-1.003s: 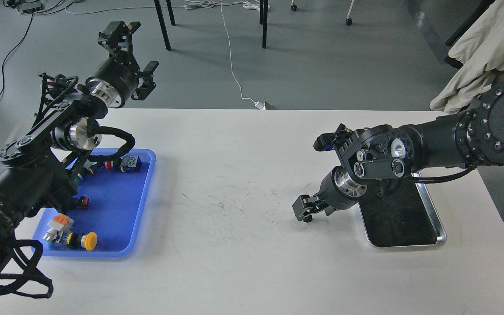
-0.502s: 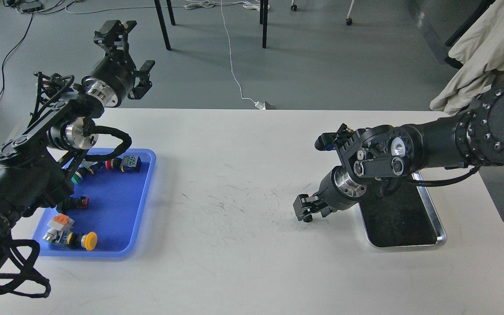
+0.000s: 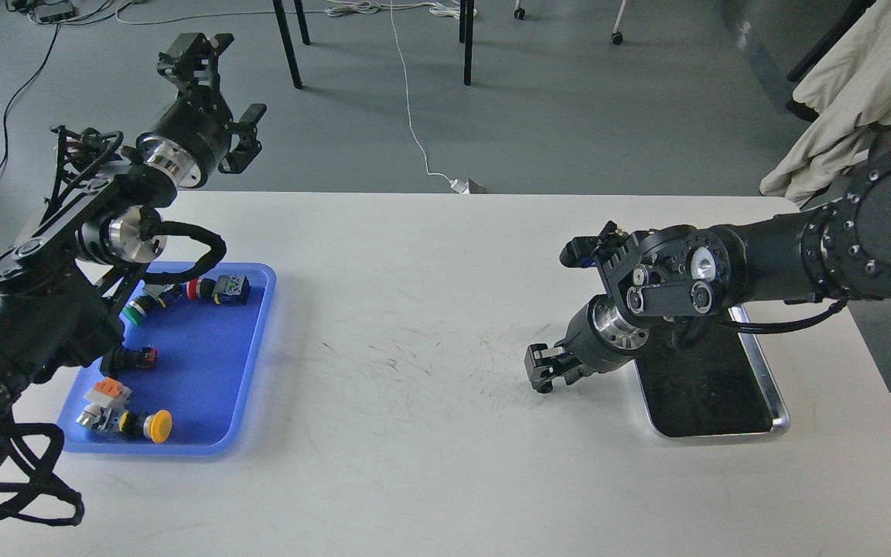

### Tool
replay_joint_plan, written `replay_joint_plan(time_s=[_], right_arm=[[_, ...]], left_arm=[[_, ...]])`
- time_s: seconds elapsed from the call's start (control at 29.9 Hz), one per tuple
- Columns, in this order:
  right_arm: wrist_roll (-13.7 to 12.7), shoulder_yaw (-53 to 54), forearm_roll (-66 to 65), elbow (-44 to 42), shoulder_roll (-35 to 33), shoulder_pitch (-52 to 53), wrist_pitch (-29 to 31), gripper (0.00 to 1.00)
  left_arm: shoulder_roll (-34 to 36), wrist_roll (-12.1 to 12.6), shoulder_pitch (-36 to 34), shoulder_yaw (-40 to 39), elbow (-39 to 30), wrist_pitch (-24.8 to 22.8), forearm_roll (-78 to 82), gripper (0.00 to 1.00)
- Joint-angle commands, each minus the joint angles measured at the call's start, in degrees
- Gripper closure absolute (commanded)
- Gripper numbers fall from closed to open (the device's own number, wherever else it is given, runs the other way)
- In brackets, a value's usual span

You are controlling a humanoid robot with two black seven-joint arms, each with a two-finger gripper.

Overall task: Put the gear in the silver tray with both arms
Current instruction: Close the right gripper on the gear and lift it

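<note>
The silver tray [image 3: 780,422] lies at the right of the white table, its dark bottom bare; my right arm hides its far end. My right gripper [image 3: 544,371] hangs low over the table just left of the tray, small and dark, so its fingers cannot be told apart. My left gripper [image 3: 227,81] is raised beyond the table's far left edge, above the blue tray, open and empty. I see no gear in this view.
A blue plastic tray [image 3: 256,340] at the left holds several push buttons and switches, among them a yellow button [image 3: 158,425] and a green one [image 3: 133,313]. Chair legs and cables stand on the floor behind the table. Cloth hangs at the far right.
My left gripper has barely moved. My right gripper has barely moved either.
</note>
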Motion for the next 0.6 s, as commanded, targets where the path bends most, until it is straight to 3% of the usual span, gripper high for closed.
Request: replay_joint_plan(time_s=[0.0, 0.1, 0.17, 0.4, 0.57], right_arm=[[0.6, 0.1, 0.1, 0.0, 0.0, 0.3, 0.7, 0.74], [0.7, 0.1, 0.1, -0.4, 0.0, 0.3, 0.7, 0.91], [0.7, 0.1, 0.1, -0.5, 0.0, 0.2, 0.7, 0.98], [1.4, 0.8, 0.4, -0.5, 0.0, 1.8, 1.5, 0.98], [1.3, 2.6, 2.3, 0.8, 0.0, 8.9, 2.7, 0.98]], left_arm=[[0.1, 0.0, 0.0, 0.0, -0.1, 0.0, -0.4, 0.02], [0.2, 0.0, 0.0, 0.1, -0.1, 0.0, -0.4, 0.02], [0.2, 0.0, 0.0, 0.1, -0.1, 0.0, -0.4, 0.02], [0.3, 0.0, 0.0, 0.0, -0.1, 0.0, -0.4, 0.02], [0.3, 0.0, 0.0, 0.0, -0.1, 0.1, -0.4, 0.02]])
